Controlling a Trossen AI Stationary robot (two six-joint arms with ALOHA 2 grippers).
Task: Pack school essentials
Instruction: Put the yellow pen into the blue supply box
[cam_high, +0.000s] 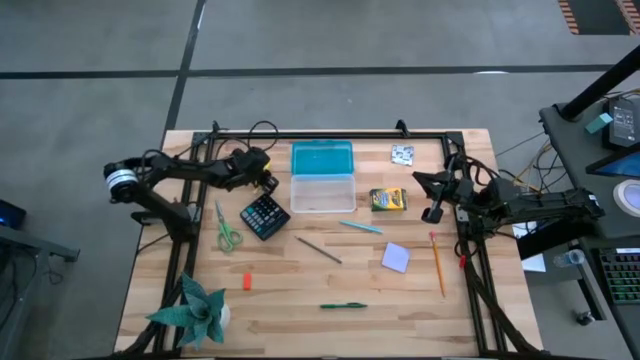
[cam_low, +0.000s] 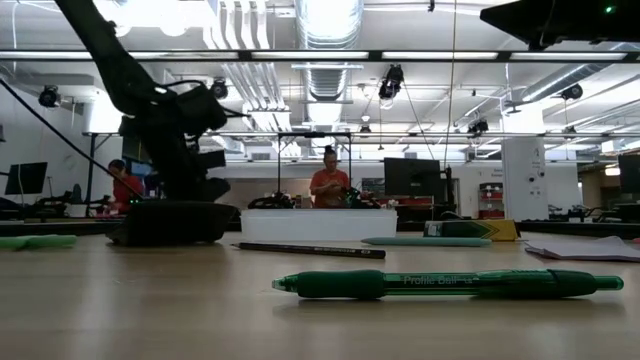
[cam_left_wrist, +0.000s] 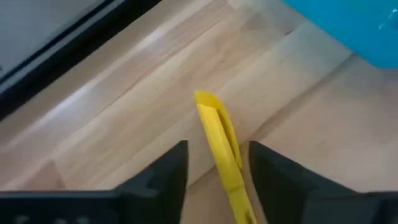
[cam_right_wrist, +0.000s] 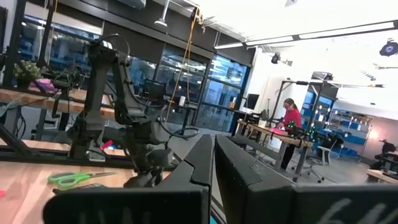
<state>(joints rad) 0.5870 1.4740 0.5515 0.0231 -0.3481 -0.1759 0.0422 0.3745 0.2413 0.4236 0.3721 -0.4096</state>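
Currently the left gripper (cam_high: 268, 183) sits at the far-left part of the table (cam_high: 300, 290), just beside the teal-lidded plastic box (cam_high: 322, 176); its wrist view shows the 2 fingers (cam_left_wrist: 158, 180) parted with a yellow highlighter (cam_left_wrist: 222, 155) lying between them on the wood, touching neither that I can see; the box's blue edge (cam_left_wrist: 348, 25) is just ahead of it. Right gripper (cam_high: 433, 214) is parked at the right edge of the table, fingers (cam_right_wrist: 199, 165) pressed together, holding nothing. Rest of the kit is loose on the table: green-handled scissors (cam_high: 226, 228) and a dark calculator (cam_high: 265, 216) near the left gripper; crayon pack (cam_high: 388, 200) just right of the box; teal pen (cam_high: 360, 227), dark pencil (cam_high: 318, 250), lavender note pad (cam_high: 396, 257) and orange pencil (cam_high: 437, 264) mid-table to right; orange eraser (cam_high: 247, 281) and green pen (cam_high: 343, 305) toward the near edge, the pen closest in the low view (cam_low: 450, 284); small patterned piece (cam_high: 403, 154) at the far edge. Spiky plant decoration (cam_high: 195, 310) at the near-left corner. A person (cam_low: 329, 186) stands in the room beyond.
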